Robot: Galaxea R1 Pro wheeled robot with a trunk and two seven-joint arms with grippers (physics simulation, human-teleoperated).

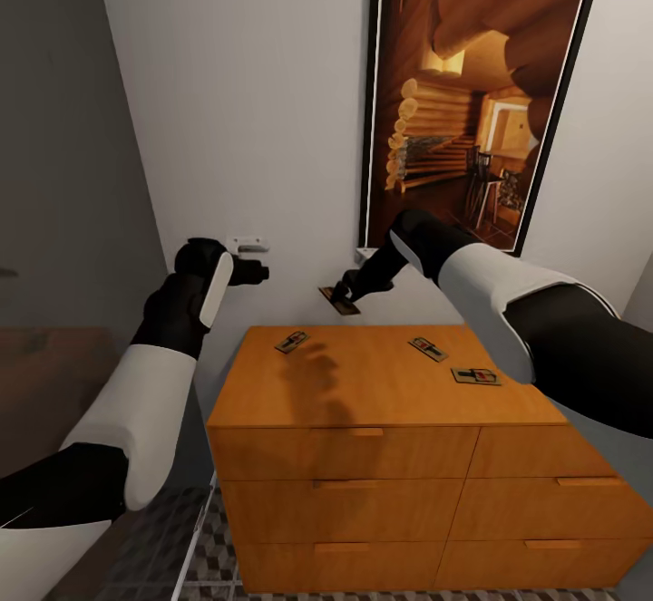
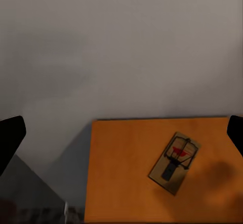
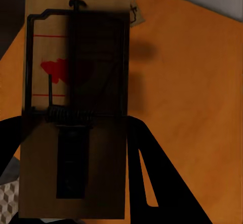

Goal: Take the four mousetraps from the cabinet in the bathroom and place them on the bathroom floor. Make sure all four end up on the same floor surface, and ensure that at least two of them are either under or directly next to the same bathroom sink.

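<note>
Your right gripper [image 1: 345, 295] is clamped on one mousetrap [image 1: 339, 301] at centre frame, lifted clear of the cabinet [image 1: 381, 402]. Three mousetraps [image 1: 291, 342] lie on its top surface. Left gripper [image 1: 258, 272] hovers with fingers apart at left.

Right gripper [image 1: 345, 296] clamps one mousetrap [image 1: 337, 301], lifted above cabinet [image 1: 381, 402] rear edge. Three mousetraps on cabinet top: left [image 1: 291, 342], right pair [image 1: 427, 348], [image 1: 475, 376]. Left gripper [image 1: 257, 272] hovers beside wall.

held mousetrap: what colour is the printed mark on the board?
Red, on the tan board of the held mousetrap; clearest in the right wrist view.
</note>
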